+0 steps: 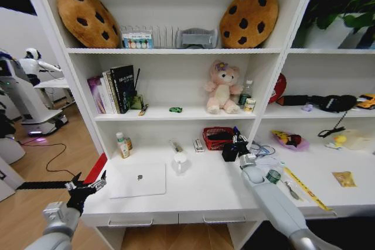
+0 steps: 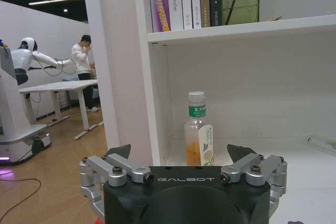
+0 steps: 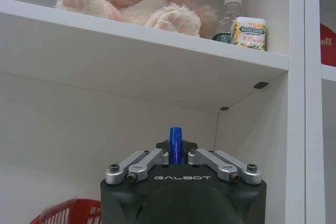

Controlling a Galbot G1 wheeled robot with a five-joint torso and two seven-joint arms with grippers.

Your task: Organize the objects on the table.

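The silver laptop [image 1: 137,180] lies shut at the front left of the white table [image 1: 205,194]. Behind it stands a small bottle [image 1: 123,144] of orange liquid, which the left wrist view shows as the bottle [image 2: 198,135] straight ahead of my open left gripper [image 2: 178,153]. In the head view that left gripper [image 1: 86,188] hangs off the table's left front corner, holding nothing. My right gripper [image 1: 237,143] is over the back middle of the table beside a red basket [image 1: 218,137], shut on an upright blue pen [image 3: 176,139]. A green toy car [image 1: 175,109] sits on the shelf above.
A white cup [image 1: 180,160] stands to the right of the laptop. A yellow ruler [image 1: 304,188] and a green roll [image 1: 273,175] lie to the right. The shelf holds books [image 1: 114,89], a pink plush [image 1: 222,86] and small bottles [image 1: 246,95]. Cookie cushions [image 1: 87,17] sit on top.
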